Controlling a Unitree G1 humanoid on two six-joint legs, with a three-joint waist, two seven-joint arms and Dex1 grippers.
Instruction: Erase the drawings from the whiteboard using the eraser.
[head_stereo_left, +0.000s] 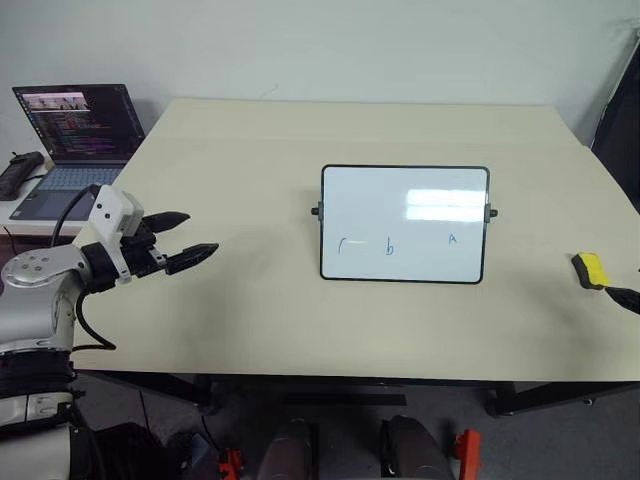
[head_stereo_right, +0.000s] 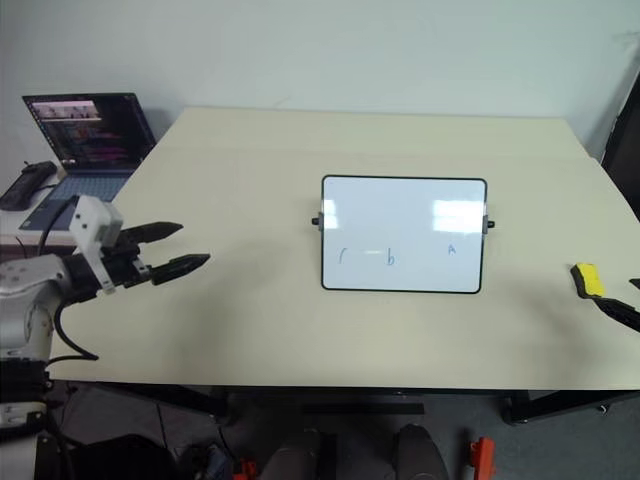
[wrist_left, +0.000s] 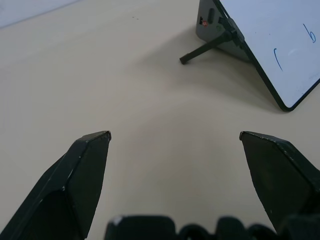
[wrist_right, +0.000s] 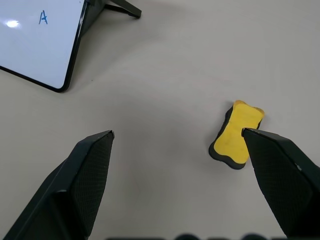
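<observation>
The whiteboard (head_stereo_left: 400, 200) stands tilted on its prop legs in the middle of the table. The drawings sit low on it in blue: a hook line (head_stereo_left: 343, 245), a "b" (head_stereo_left: 390, 247) and an "A" (head_stereo_left: 452, 238). The yellow eraser (head_stereo_left: 590, 270) lies flat near the table's right edge. My right gripper (wrist_right: 177, 132) hovers open just short of it, and one finger overlaps the eraser's (wrist_right: 236, 135) corner in the right wrist view. My left gripper (head_stereo_left: 200, 232) is open and holds nothing. It hangs over the table left of the board, pointing toward it.
An open laptop (head_stereo_left: 75, 140) sits on a lower surface beyond the table's left edge, with a dark object (head_stereo_left: 20, 172) beside it. Bare beige table (head_stereo_left: 250, 150) lies on all sides of the board. The board's prop leg (wrist_left: 202, 51) sticks out behind it.
</observation>
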